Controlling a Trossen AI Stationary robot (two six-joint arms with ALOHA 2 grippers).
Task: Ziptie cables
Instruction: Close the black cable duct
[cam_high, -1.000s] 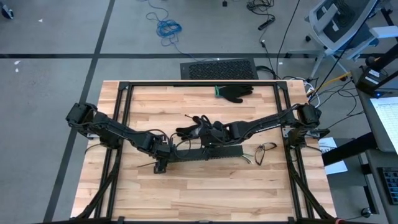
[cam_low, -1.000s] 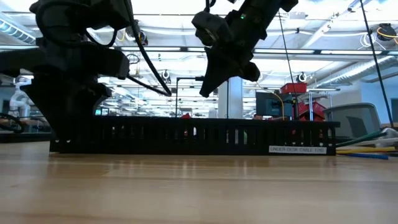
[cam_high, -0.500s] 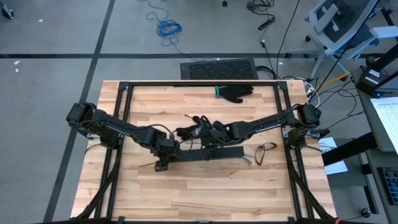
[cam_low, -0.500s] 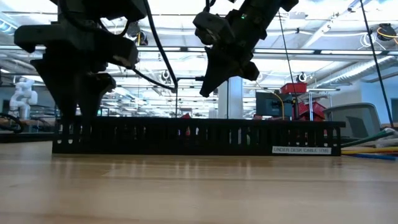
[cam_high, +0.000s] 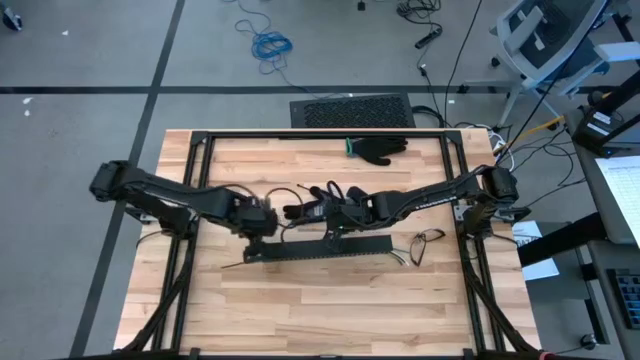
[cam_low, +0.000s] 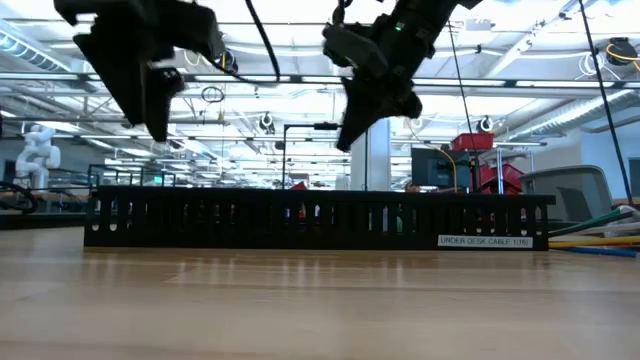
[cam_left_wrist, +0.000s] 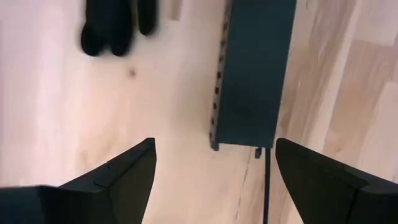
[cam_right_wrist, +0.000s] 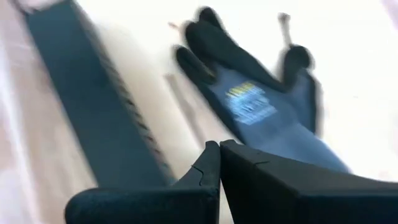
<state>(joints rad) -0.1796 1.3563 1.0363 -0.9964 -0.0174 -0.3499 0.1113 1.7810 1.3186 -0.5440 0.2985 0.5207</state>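
Observation:
The cables (cam_high: 425, 243) stick out as short coloured strands from the right end of a long black slotted channel (cam_high: 320, 247); no gripper touches them. My left gripper (cam_high: 258, 222) hangs open above the channel's left end (cam_left_wrist: 249, 134), its fingers pointing down and clear of it (cam_low: 150, 125). My right gripper (cam_high: 332, 212) is shut and empty above the channel's middle (cam_low: 350, 140), over a black and grey glove (cam_right_wrist: 261, 106).
A second black glove (cam_high: 378, 148) lies near the table's far edge. A thin black strip (cam_high: 232, 265) lies by the channel's left end. A black frame (cam_high: 200, 135) borders the table. Bare wood stretches along the near side.
My left gripper has risen from the channel's left end, where it stood low a second ago, and drifted a little toward the far edge. The channel's left end has swung slightly toward the far edge and now lies flat.

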